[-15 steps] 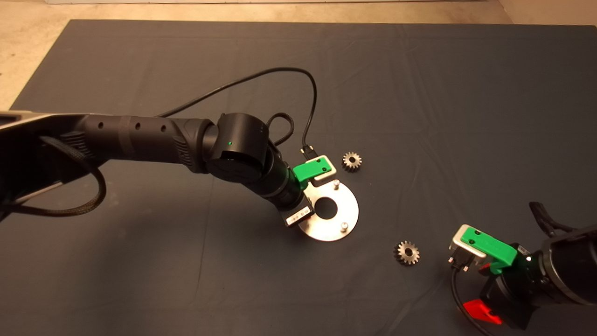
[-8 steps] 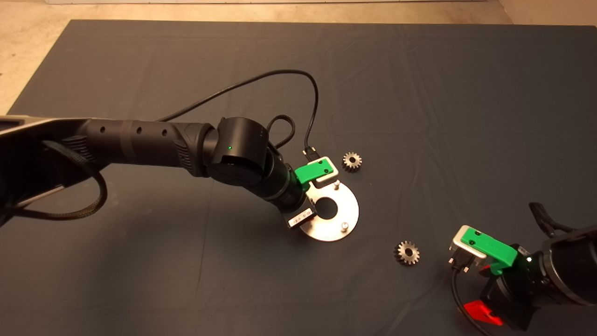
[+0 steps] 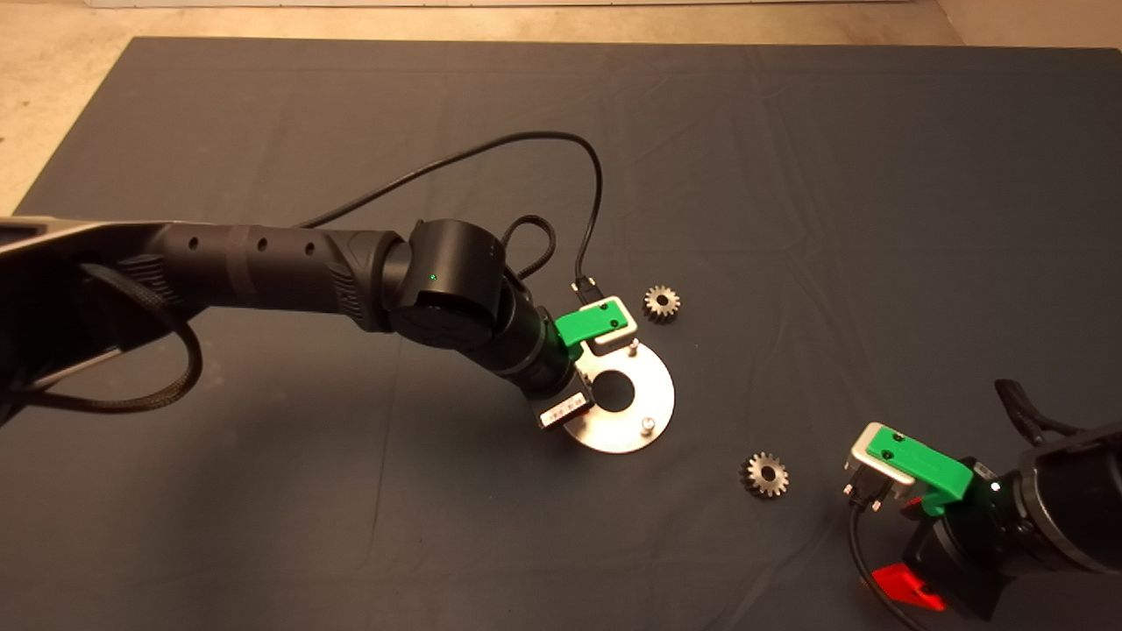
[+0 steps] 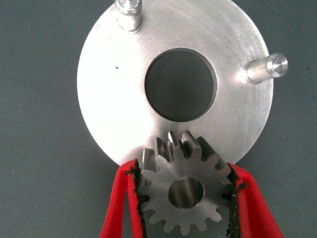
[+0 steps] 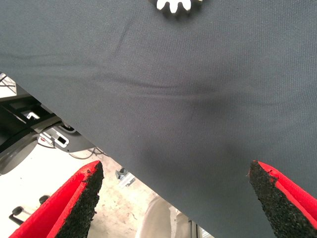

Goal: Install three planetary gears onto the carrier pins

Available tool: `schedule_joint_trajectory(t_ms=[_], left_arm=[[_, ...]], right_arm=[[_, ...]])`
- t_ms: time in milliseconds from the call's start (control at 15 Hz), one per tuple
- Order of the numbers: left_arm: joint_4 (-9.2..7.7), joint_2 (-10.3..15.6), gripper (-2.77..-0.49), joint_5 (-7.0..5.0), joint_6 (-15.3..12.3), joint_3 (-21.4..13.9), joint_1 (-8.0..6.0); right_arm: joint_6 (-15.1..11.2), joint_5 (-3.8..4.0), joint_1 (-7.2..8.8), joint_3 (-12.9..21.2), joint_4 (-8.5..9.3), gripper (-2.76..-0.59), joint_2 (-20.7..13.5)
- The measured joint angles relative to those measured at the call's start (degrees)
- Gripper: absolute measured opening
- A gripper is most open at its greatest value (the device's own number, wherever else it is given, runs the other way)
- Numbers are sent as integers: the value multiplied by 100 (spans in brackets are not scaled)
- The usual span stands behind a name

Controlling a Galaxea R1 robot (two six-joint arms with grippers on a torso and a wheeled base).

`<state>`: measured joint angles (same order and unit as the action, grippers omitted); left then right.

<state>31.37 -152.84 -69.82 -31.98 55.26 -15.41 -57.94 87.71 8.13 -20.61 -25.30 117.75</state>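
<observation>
Almost nothing has shifted: the left gripper (image 4: 185,198) still clamps one planetary gear (image 4: 184,191) over the carrier disc (image 4: 114,99) near the mat's (image 3: 789,175) centre, beside two bare pins (image 4: 130,14). Parked at the mat's near right corner, the right gripper (image 5: 178,198) holds its fingers wide apart; two more gears (image 3: 662,302) lie on the mat.

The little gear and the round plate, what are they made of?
The gear looks like grey metal: dull shine, sharp cut teeth. The round plate looks like lighter metal, maybe aluminium, with faint brushed marks. The finger pads gripping the gear look like rough black rubber.
</observation>
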Motion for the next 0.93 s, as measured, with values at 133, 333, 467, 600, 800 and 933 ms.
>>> schedule_joint_trajectory(t_ms=[133, 333, 467, 600, 800, 933], left_arm=[[0, -3, -266, -52, 108, 0, -2], [-6, -19, -266, -94, 271, 0, -5], [-9, -33, -266, -96, 290, 0, -5], [-15, -49, -266, -132, 345, 6, -11], [-90, -52, -266, -174, 615, 41, -18], [-202, -69, -266, -185, 769, 100, -46]], right_arm=[[0, -1, 1, 0, 2, -118, 0], [0, -1, 0, 0, 2, -118, 0], [0, 0, 0, 0, 3, -118, 0], [0, -11, 0, 0, 5, -118, 0], [0, -33, 0, 0, 5, -118, 0], [0, -39, 0, 0, 5, -118, 0]])
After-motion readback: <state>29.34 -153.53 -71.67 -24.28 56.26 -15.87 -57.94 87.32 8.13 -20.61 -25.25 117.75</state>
